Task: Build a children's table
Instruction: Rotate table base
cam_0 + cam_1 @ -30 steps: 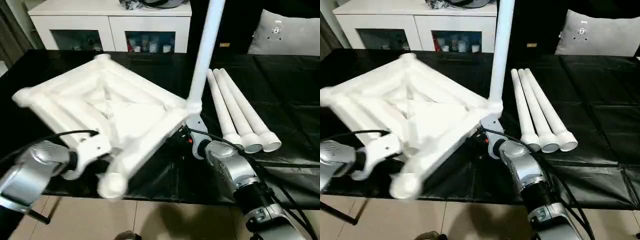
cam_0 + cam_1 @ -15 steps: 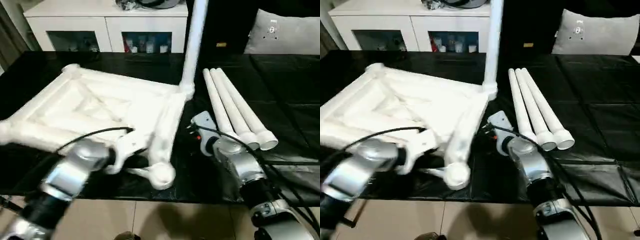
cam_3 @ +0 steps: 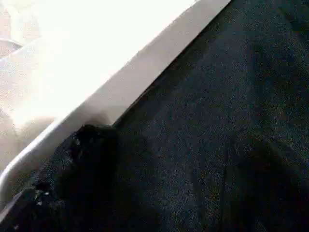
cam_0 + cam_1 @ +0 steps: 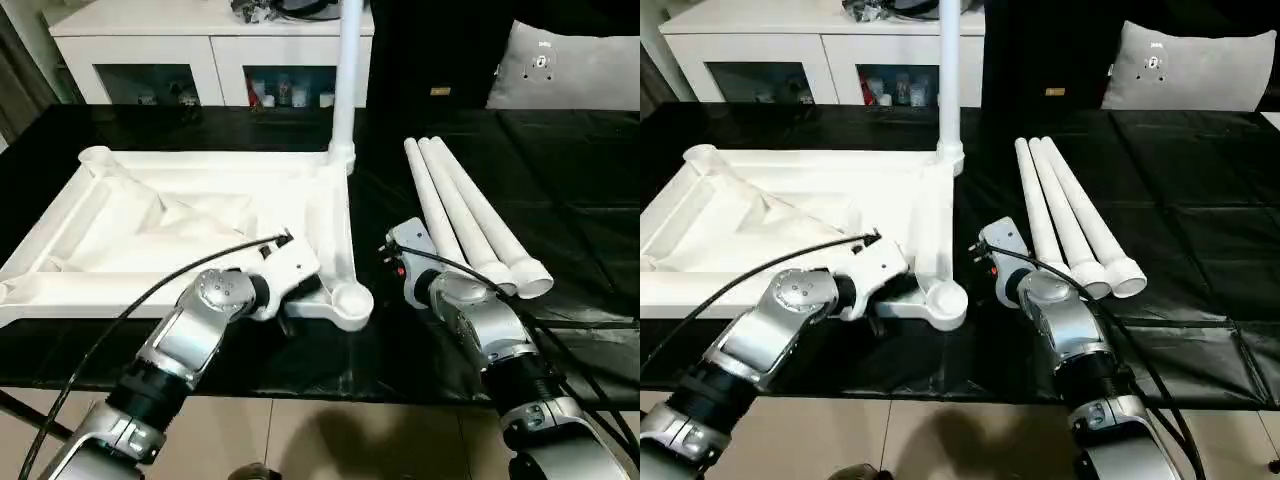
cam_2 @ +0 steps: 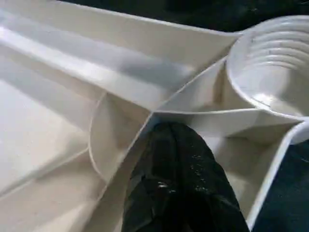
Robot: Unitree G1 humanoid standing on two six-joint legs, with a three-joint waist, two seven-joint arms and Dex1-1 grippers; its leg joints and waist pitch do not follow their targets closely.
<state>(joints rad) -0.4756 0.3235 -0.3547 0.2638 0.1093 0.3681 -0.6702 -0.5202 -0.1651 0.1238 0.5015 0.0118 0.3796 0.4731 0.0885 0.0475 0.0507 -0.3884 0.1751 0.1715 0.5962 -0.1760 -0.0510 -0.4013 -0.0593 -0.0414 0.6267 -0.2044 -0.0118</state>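
So the tabletop [image 4: 190, 215] is lying flat, ribbed side up, on the black table [image 4: 560, 210], which makes sense since the corner sockets face up for legs. One leg [image 4: 347, 70] already stands upright in the far right corner. Three spare legs [image 4: 470, 215] lie side by side just to the right, within easy reach. The left hand [image 4: 285, 290] sits at the near edge by the empty socket [image 4: 350, 298], one finger [image 5: 178, 183] pressed against a rib, probably steadying it; can't tell if it's actually gripping. The right hand [image 4: 400, 265] hovers between tabletop and legs, and I can't make out its fingers.
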